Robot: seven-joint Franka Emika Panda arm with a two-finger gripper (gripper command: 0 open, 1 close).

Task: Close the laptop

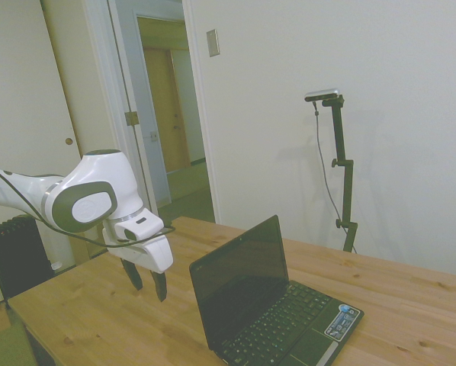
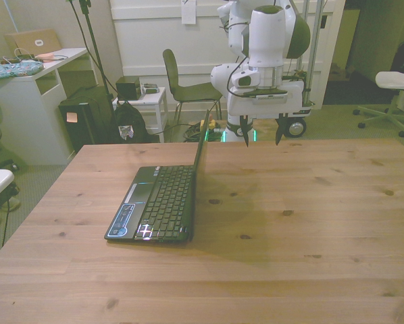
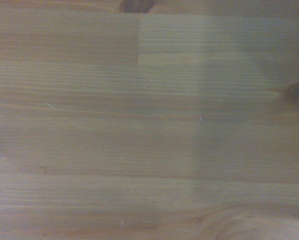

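On the table, the open laptop stands beside the spread gripper.

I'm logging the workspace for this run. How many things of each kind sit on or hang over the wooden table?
Small black netbook laptop, lid open: 1
White robot arm's gripper, fingers open, over bare wood: 1
Total: 2

Dim greenish indoor light, soft shadows on the table, wrist view blurred, slight grain
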